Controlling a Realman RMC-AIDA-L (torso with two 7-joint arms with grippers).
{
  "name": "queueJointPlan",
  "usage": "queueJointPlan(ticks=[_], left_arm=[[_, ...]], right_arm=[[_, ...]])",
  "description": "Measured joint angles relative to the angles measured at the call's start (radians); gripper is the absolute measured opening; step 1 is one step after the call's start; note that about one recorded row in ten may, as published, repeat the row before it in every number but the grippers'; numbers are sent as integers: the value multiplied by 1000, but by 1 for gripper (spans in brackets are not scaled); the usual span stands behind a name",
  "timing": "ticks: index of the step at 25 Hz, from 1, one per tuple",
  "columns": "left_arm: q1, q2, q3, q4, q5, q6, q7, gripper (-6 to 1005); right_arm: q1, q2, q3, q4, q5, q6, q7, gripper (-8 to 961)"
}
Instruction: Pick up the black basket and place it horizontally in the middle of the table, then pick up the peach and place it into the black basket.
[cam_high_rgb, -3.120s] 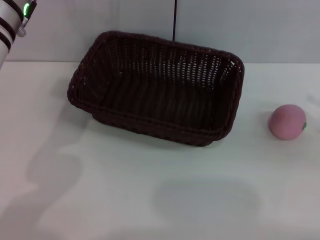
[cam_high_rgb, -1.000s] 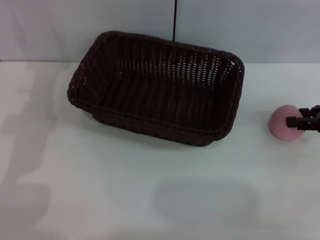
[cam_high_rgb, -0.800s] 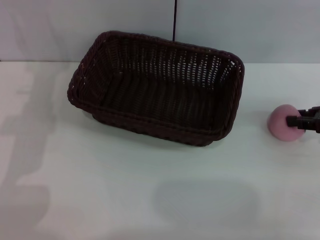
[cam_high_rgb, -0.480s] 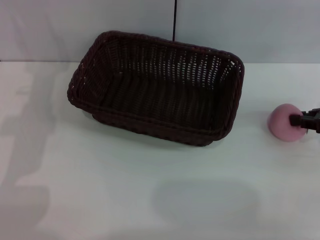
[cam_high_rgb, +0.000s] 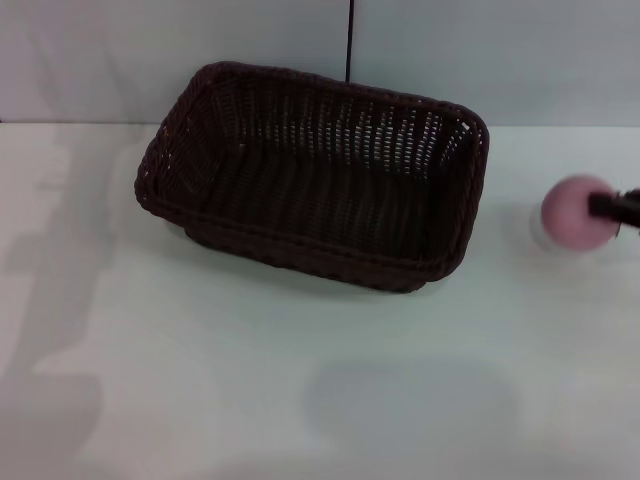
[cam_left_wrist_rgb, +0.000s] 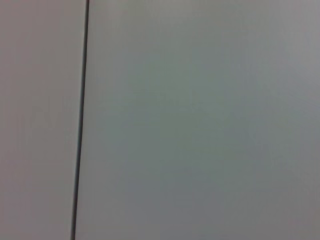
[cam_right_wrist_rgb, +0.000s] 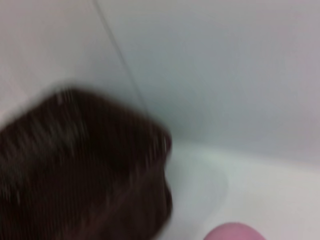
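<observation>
The black basket (cam_high_rgb: 310, 175) stands upright on the white table (cam_high_rgb: 200, 360), long side across, near the back middle. It is empty inside. The pink peach (cam_high_rgb: 572, 212) is at the far right, held off the table with its shadow beneath it. My right gripper (cam_high_rgb: 602, 207) reaches in from the right edge and is shut on the peach. In the right wrist view the basket (cam_right_wrist_rgb: 85, 165) is blurred and the top of the peach (cam_right_wrist_rgb: 235, 232) shows at the bottom edge. My left gripper is out of view.
A grey wall (cam_high_rgb: 500, 50) with a dark vertical seam (cam_high_rgb: 350, 40) runs behind the table. The left wrist view shows only that wall (cam_left_wrist_rgb: 200, 120) and a seam (cam_left_wrist_rgb: 80, 120). Bare table lies between the basket and the peach.
The left arm left the view early on. The right gripper came in from the right, closed on the peach, and has now lifted it off the table.
</observation>
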Motion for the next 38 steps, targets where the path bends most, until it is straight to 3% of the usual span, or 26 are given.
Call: queueJointPlan(ticks=[6,10,14,19,26,34,38], left_arm=[[7,0,8,-2,0,-15,0,815],[12,0,13,-2,-1,-18,0,815],[15,-1,23,-2,2,-29,0,814],[22,-2,41,3,7,-46,0,814],[32,-2,53,1,6,-66,0,814],[36,-2,53,-2,0,-68,0,815],[36,-2,53,-2,-1,-68,0,814]], right_arm=[[-74,10,-6,-49,322,-40,-41,79],[-53,8,-16,-43,514,-134,-92,46],[7,7,-55,-24,520,-144,-96,34],[105,4,-213,72,516,-45,-145,68],[160,7,-396,128,481,55,-142,117],[143,9,-391,132,479,56,-138,172],[122,8,-374,128,487,48,-138,337]])
